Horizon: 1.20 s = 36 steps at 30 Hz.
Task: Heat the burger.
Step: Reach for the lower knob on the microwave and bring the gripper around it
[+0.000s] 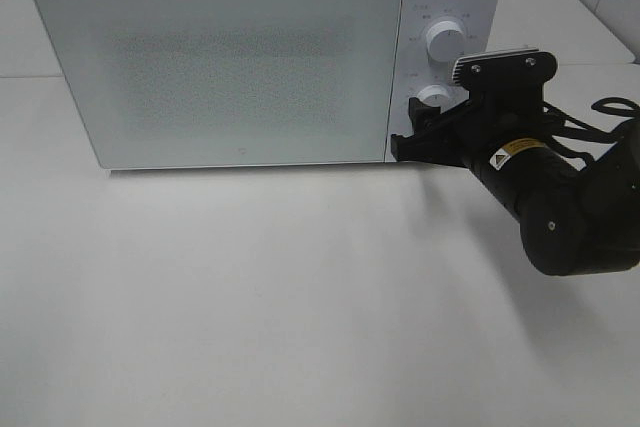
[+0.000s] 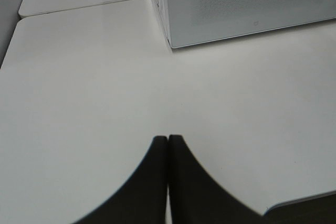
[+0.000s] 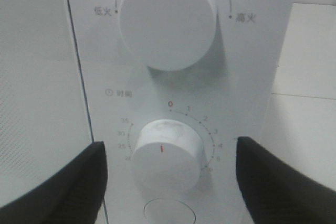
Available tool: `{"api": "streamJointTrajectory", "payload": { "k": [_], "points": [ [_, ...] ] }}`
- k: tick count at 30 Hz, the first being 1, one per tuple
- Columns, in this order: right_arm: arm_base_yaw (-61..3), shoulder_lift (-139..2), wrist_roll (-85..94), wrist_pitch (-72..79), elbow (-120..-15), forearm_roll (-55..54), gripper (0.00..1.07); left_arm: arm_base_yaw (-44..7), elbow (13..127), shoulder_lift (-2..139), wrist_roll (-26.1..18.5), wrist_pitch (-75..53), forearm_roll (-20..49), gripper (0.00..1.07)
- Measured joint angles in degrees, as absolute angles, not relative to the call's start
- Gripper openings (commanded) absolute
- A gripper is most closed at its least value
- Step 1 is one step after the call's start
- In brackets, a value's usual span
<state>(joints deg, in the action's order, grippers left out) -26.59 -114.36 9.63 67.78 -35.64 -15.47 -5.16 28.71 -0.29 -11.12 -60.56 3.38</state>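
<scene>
Microwave [image 1: 220,67] shut; right end effector [image 3: 169,153] spread astride timer knob [image 3: 166,162].

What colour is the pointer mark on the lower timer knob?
Red, on the white timer knob; it shows most clearly in the right wrist view.

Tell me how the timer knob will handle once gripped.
The timer knob looks smooth and glossy, so it may slip in the right tool. Being round and mounted on the microwave panel, it should turn, not lift.
</scene>
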Motion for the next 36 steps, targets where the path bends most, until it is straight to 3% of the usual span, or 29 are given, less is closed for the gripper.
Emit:
{"api": "streamJointTrajectory", "payload": {
  "k": [36],
  "points": [
    [-26.59,-119.69,9.97,69.04,-38.56,-15.18,0.67,-5.16,28.65,-0.29,-11.12,-60.56,3.32,0.0]
  ]
}}
